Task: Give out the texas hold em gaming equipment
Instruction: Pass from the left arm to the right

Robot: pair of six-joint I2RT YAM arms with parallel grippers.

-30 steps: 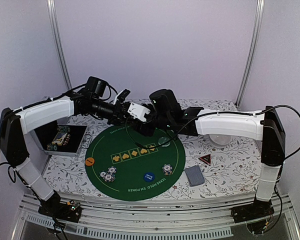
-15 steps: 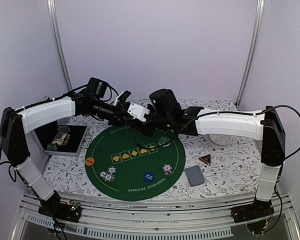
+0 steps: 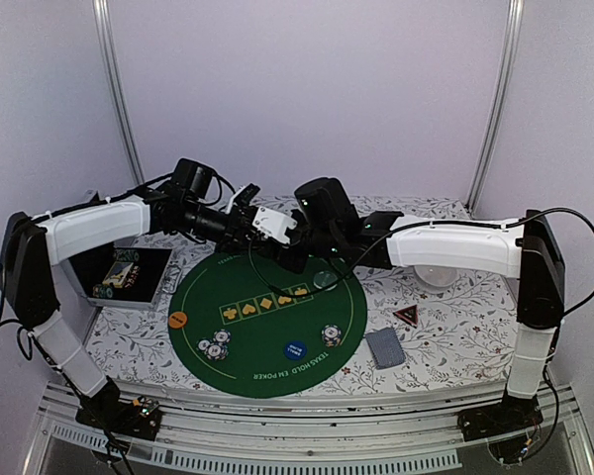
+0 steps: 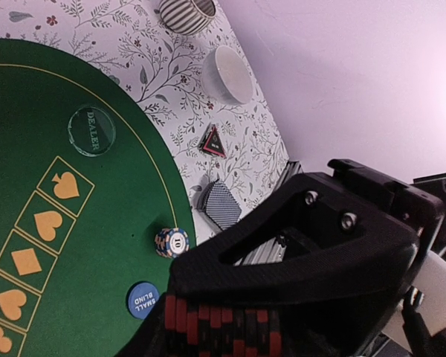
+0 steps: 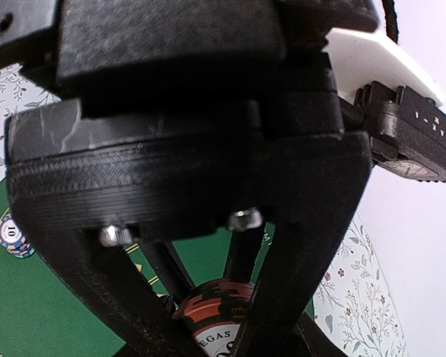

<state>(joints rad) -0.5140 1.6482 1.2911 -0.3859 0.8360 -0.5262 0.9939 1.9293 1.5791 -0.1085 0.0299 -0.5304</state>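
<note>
Left claw (image 3: 280,231) clenches a red-black chip stack (image 4: 223,329) aloft over the mat's (image 3: 267,346) far edge, end face turned toward my right claw (image 3: 295,247), which straddles the end chip (image 5: 214,311) close on both sides; whether it pinches I cannot tell.

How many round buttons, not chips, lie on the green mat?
3: orange round button, left edge; blue round button, front; clear dealer disc, back right. Others may be hidden.

1. Left arm (image 3: 89,223) reaches over the far edge of the round green felt mat (image 3: 277,332). Left gripper (image 3: 285,234) clamps a stack of red-black striped chips (image 4: 223,331).
2. Right arm (image 3: 455,245) meets it there. Right gripper (image 5: 210,312) straddles the stack, contact unclear.
</note>
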